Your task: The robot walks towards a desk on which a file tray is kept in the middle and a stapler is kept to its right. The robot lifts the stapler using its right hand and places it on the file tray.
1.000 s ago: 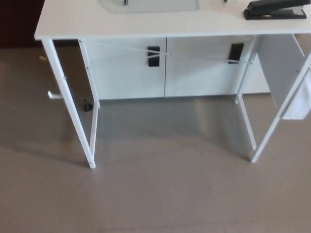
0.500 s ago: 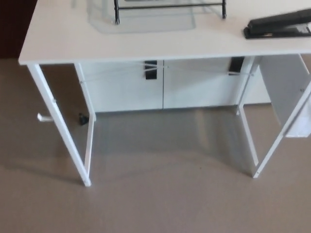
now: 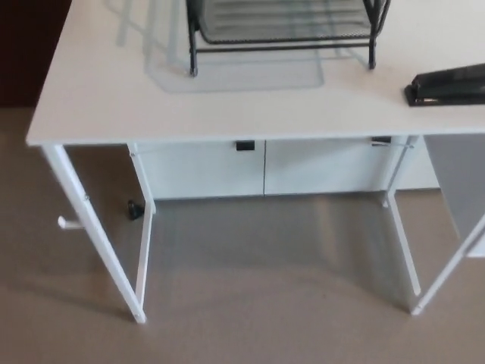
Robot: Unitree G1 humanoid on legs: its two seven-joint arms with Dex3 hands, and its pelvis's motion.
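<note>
On the white desk (image 3: 98, 91), black file tray (image 3: 280, 23) left of stapler (image 3: 447, 85), apart; 2 hands out of view.

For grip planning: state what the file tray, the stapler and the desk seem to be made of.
File tray: black metal wire, matt; the fine mesh floor and thin rod frame show it. Stapler: black body with a slight sheen, plastic or painted metal; cannot tell which. Desk: smooth matt white top, probably laminated board; slim white legs, likely painted metal.
</note>
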